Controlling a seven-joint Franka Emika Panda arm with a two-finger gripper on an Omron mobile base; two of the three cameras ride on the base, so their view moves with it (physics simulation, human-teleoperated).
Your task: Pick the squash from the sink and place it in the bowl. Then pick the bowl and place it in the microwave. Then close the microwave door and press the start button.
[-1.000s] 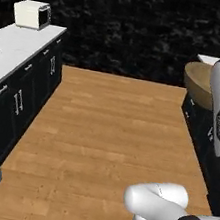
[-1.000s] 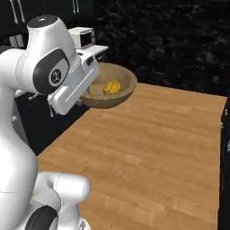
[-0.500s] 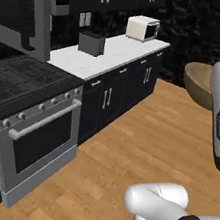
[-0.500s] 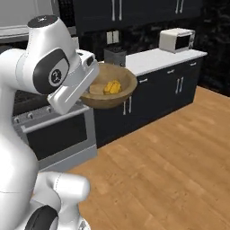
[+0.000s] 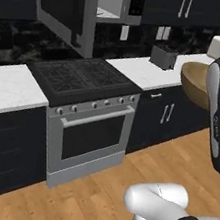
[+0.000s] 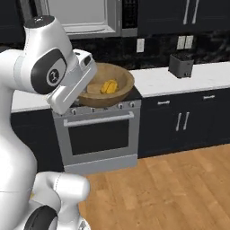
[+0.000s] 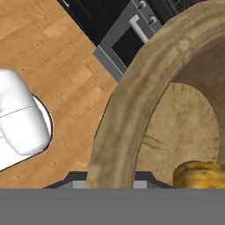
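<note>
One long run of dark cabinets (image 5: 171, 117) under a white tabletop (image 5: 143, 72) is seen stretching across the left base view, from the left edge to the upper right. A steel oven (image 5: 91, 129) with a black cooktop and a row of knobs is set into it at the centre of the frame. The microwave (image 5: 117, 2) is mounted above the oven at the upper centre, and its light grey interior is exposed. The microwave door (image 5: 63, 5) is swung open to the left in that view. In the right base view the bowl (image 6: 110, 87) is held up in the air left of centre, in front of the oven's cooktop and below the microwave. The near rim of the bowl is gripped by the jaws, which are closed on it only partway; the rim is seen running up from the bottom centre in the hand view. The squash (image 6: 108, 86) is seen lying inside the bowl, near its middle. A dark toaster (image 6: 181, 65) is stood on the tabletop at the upper right of the right base view. A wooden floor (image 6: 179, 188) is seen at the lower right.
</note>
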